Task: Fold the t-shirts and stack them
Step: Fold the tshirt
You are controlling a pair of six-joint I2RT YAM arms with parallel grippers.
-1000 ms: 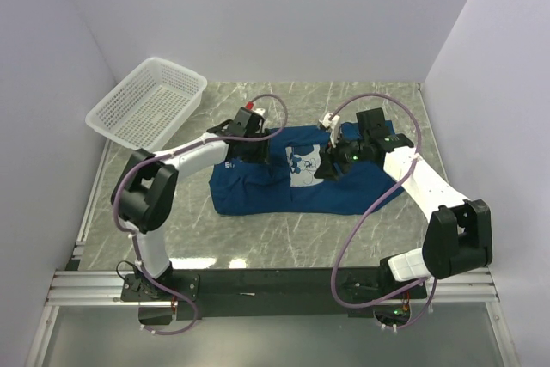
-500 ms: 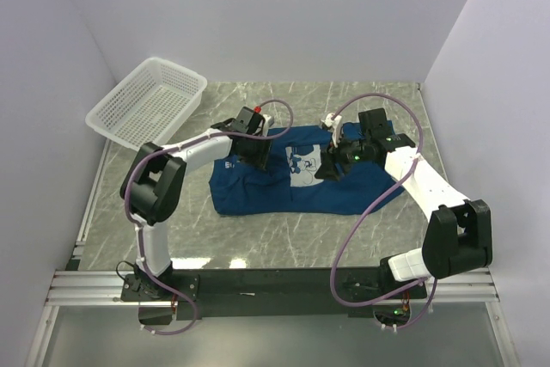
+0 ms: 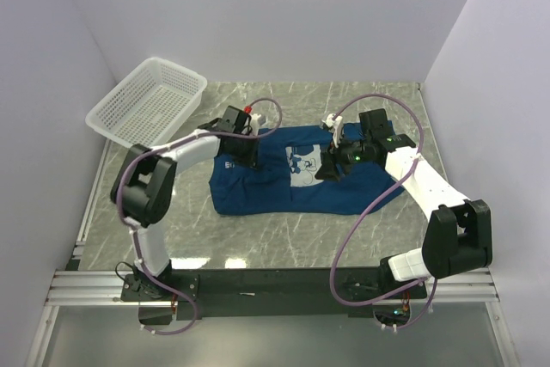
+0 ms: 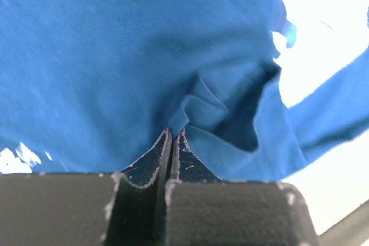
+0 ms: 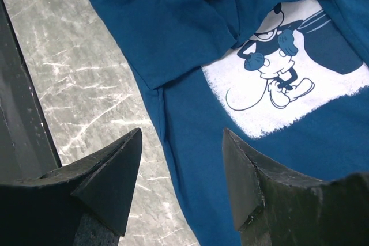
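Item: fold-and-stack station, overhead view, listed near to far.

Foreground, bottom of frame: two arm bases on a black rail at the near edge of the marble-patterned surface (image 3: 284,242).

Centre: one dark blue t-shirt (image 3: 266,191) lying partly folded and rumpled on the surface, long axis running left to right across the frame. Its pale chest print (image 3: 302,163) of a cartoon mouse faces up, centre-right; which end is the collar cannot be told.

Left tool (image 3: 243,150): over the shirt's left part, fingers pressed together on a small pleat of blue cloth, as the left wrist view shows.

Right tool (image 3: 329,163): above the shirt just right of the print, fingers apart, nothing between them.

Upper left: white mesh basket (image 3: 148,102), apart from the shirt.

Risk: the pinch looks shallow and may catch a single layer; lifting could let it slip or drag the fold askew.
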